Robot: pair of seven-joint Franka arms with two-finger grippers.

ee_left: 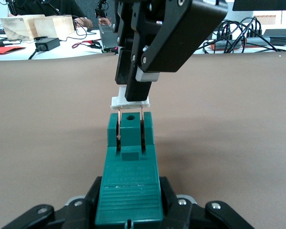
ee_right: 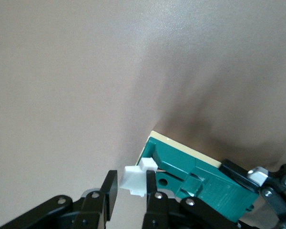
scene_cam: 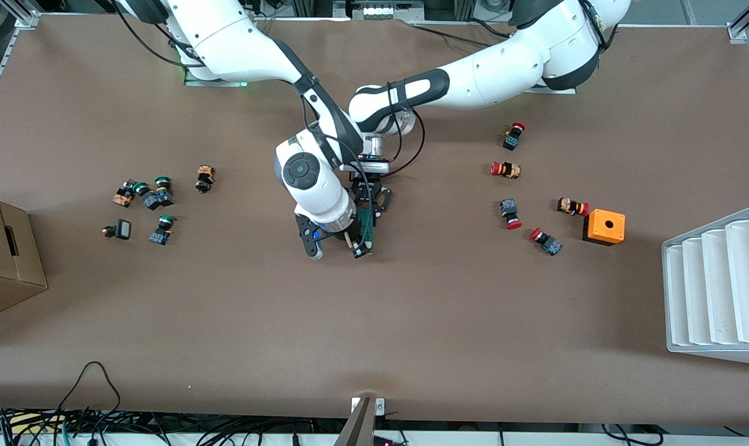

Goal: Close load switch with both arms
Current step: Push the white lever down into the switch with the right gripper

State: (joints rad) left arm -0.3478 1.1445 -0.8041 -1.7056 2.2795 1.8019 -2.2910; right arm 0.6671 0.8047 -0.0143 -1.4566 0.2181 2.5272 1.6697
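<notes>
The left gripper point(ee_left: 128, 214) is clamped on the body of the switch point(ee_left: 129, 179) at mid-table, and the right gripper point(ee_right: 128, 191) pinches its white tab point(ee_left: 129, 101), which looks raised on its copper blades, so the closing push seems left to do. Around the switch the table point(scene_cam: 374, 322) is bare, with buttons point(scene_cam: 510, 214) well apart.

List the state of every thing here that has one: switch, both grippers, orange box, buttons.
Load switch: held off the table, white tab raised, not closed.
Left gripper: shut on the switch body.
Right gripper: shut on the white tab.
Orange box: upright, hole on top.
Red buttons: lying loose on the table.
Green buttons: lying loose on the table.
</notes>
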